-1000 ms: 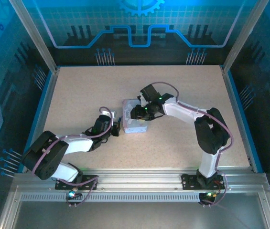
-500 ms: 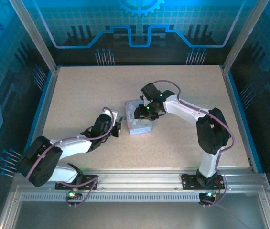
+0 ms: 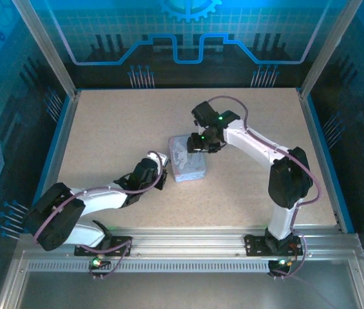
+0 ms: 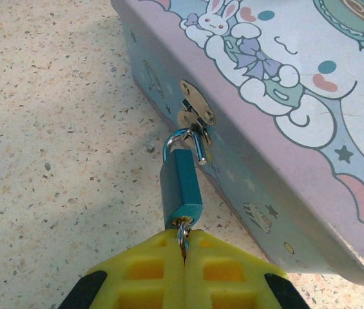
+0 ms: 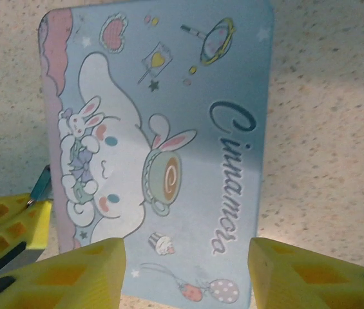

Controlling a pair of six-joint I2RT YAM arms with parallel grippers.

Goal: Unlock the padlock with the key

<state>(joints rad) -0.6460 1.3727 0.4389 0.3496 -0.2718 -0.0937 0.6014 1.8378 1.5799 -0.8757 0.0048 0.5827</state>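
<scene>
You've got a speckled beige table [image 3: 104, 129] edged in blue. Near the middle of the top view, a pale blue cartoon tin [image 3: 188, 170] lies flat on it.

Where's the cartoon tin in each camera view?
Top external: cartoon tin, mid-table.
Left wrist: upper right, hasp side showing.
Right wrist: centre, lid facing the camera.
Shared landmark: the left gripper, shut on the key at the padlock, by the tin's hasp.

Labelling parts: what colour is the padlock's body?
The padlock body is teal, clearest in the left wrist view.
</scene>
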